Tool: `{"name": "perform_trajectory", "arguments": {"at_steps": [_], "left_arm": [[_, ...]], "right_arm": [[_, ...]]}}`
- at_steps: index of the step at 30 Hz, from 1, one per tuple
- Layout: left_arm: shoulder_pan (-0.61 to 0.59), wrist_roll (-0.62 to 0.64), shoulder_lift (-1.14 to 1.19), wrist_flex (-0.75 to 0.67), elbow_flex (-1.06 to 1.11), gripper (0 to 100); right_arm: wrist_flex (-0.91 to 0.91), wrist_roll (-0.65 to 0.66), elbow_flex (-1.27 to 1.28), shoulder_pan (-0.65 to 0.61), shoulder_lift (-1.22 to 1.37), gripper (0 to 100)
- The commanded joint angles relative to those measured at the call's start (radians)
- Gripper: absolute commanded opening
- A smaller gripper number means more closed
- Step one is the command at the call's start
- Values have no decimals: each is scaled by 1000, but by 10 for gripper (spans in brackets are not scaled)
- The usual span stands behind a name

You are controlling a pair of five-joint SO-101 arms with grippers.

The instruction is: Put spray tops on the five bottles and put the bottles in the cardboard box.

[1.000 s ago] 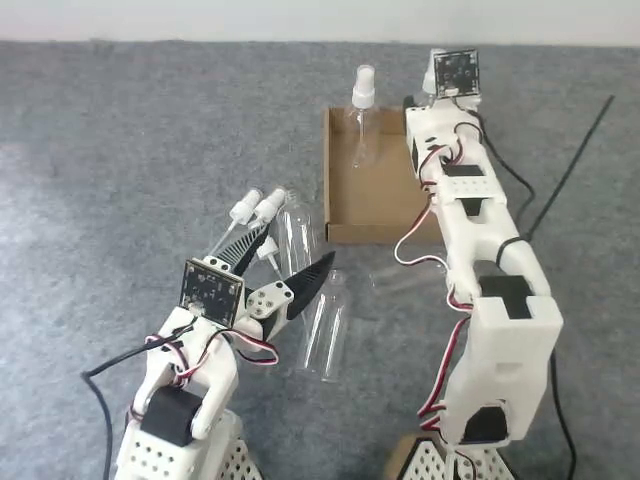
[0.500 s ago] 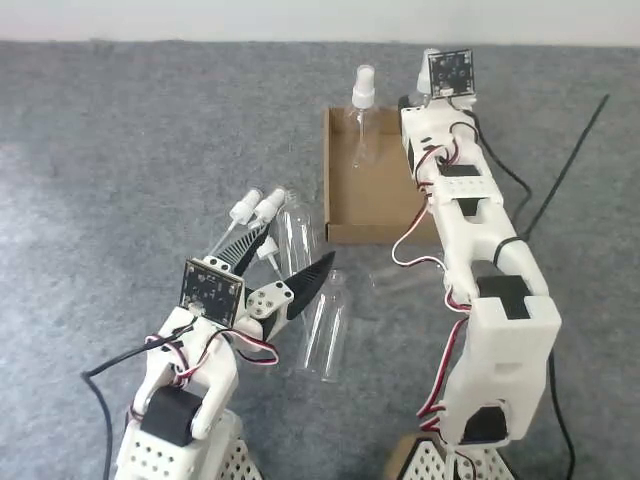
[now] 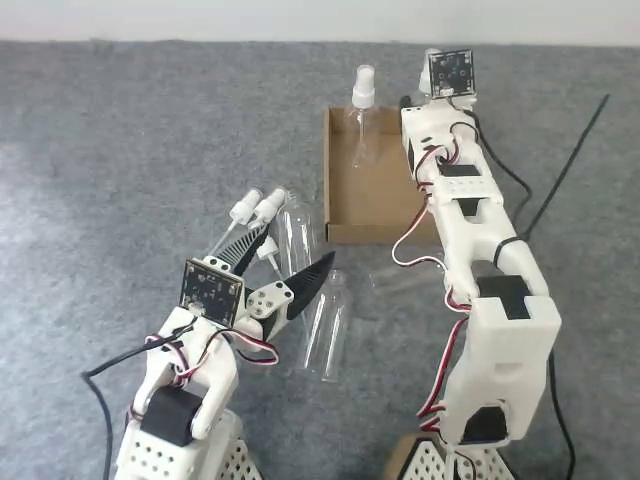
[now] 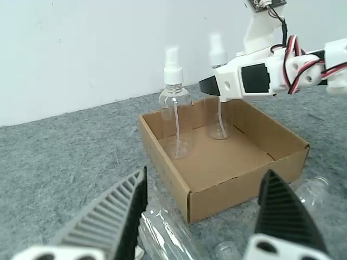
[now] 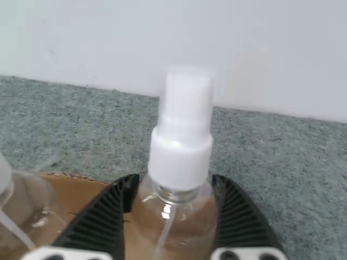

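Cardboard box on grey carpet, high view: right arm reaches along its side. The left gripper gapes over loose bottles beside spray tops.

Left wrist view: jaws wide apart, the box ahead. Inside stand a capped bottle and another at the right gripper. White wall behind.

Right wrist view: jaws clasp that bottle's shoulders.

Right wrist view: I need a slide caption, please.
Right gripper holds a spray-topped bottle upright in the cardboard box.
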Motion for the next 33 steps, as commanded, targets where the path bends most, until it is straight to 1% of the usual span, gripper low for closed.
{"name": "perform_trajectory", "arguments": {"at_steps": [1,12,15,19,24,33], "left_arm": [[-6,-11,-12,-31,-5,308],[-6,-11,-12,-31,-5,308],[-6,-11,-12,-31,-5,308],[-6,-11,-12,-31,-5,308],[-6,-11,-12,-31,-5,308],[-6,-11,-12,-31,-5,308]], "right_arm": [[-15,-5,-38,-7,-13,145],[-15,-3,-37,-7,-15,151],[-13,-5,-35,-7,-15,216],[41,2,-41,-12,-16,313],[39,2,-41,-18,-24,288],[45,2,-54,-16,-27,286]]}}
